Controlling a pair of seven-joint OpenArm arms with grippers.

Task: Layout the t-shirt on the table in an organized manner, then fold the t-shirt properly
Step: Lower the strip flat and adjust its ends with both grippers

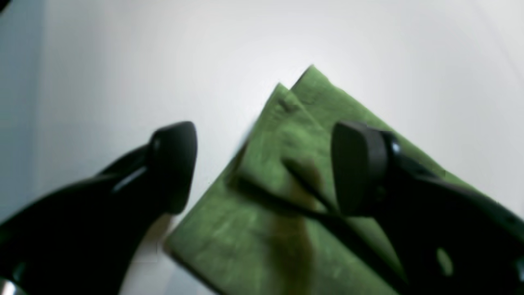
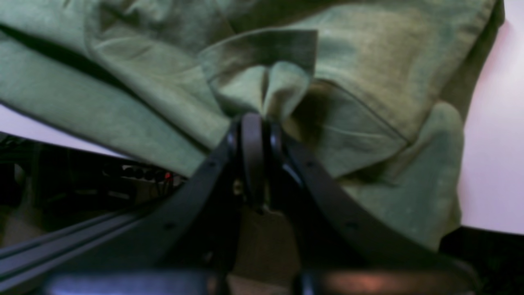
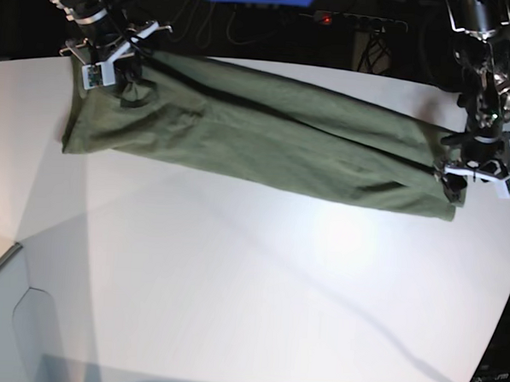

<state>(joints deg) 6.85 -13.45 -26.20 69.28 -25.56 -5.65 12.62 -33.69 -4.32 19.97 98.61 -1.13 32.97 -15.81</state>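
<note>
T-shirt point(image 3: 266, 140) stretches lengthwise across the table point(image 3: 233, 284); right tool point(image 2: 254, 123) clamps it, left tool point(image 1: 262, 164) spread apart.

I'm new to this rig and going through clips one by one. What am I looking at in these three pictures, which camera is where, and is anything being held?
This is a two-armed robot working at a white table. The base view looks down on the whole scene; the other two pictures come from cameras mounted on each wrist, looking along the jaws.

The only thing on the table is an olive-green t-shirt, folded lengthwise into a long band.

The right gripper, at the left of the base view, has its jaws shut on a bunched piece of the shirt. The left gripper, at the right of the base view, has its jaws wide apart above the shirt's corner and holds nothing.
</note>
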